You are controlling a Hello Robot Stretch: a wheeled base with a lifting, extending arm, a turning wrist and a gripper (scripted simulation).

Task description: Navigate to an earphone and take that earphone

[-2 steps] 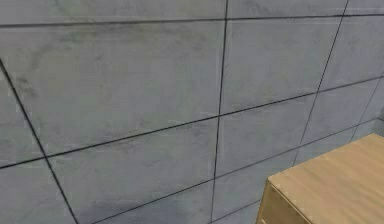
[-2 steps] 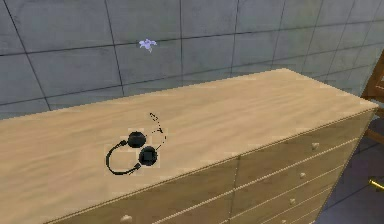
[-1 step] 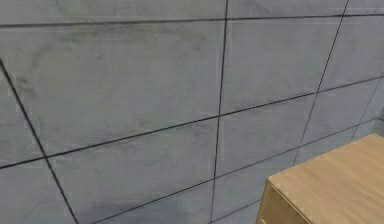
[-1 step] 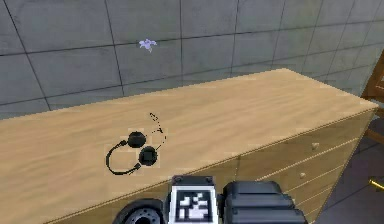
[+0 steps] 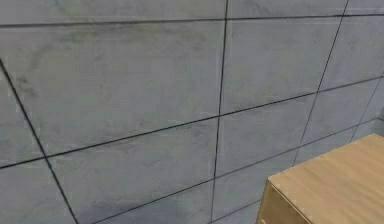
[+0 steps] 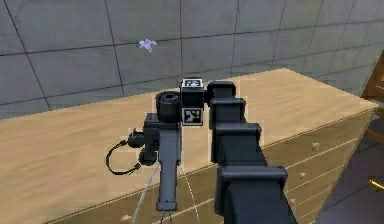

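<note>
Grey tiled wall point(image 5: 120, 90) with dark joints. A corner of a pale wooden cabinet point(image 5: 330, 195) stands at the forward view's lower right. In the arm side view the cabinet's flat top point(image 6: 60, 150) runs across the picture, and drawer fronts point(image 6: 330, 150) show below its near edge, right of the arm point(image 6: 240, 160).

Gripper point(image 6: 147, 150): out over the top, not far in from the near edge. The set of its fingers cannot be told. Nor can it be told whether it holds anything, and no earphone can be seen on the wood.

Earphone point(image 6: 122, 160): not to be seen; the thin dark looped cord just left of the gripper's body is the gripper's own cable. Contact cannot be confirmed.

Handling, by judgement: very light, with a limp cord and a hard, smooth bud. A single strand would slide and sag, and would snag if dragged. The firmer hold is on the bud or where the loop bunches. Little force is needed.

Clearances: bare wood left of and beyond the gripper gives free room. The near edge lies on the arm's side of the gripper, so a nudge that way could send anything lying there over. A small pale purple thing point(image 6: 148, 45) lies well beyond the gripper, off the top, and is no obstruction. A straight lift looks clear.
</note>
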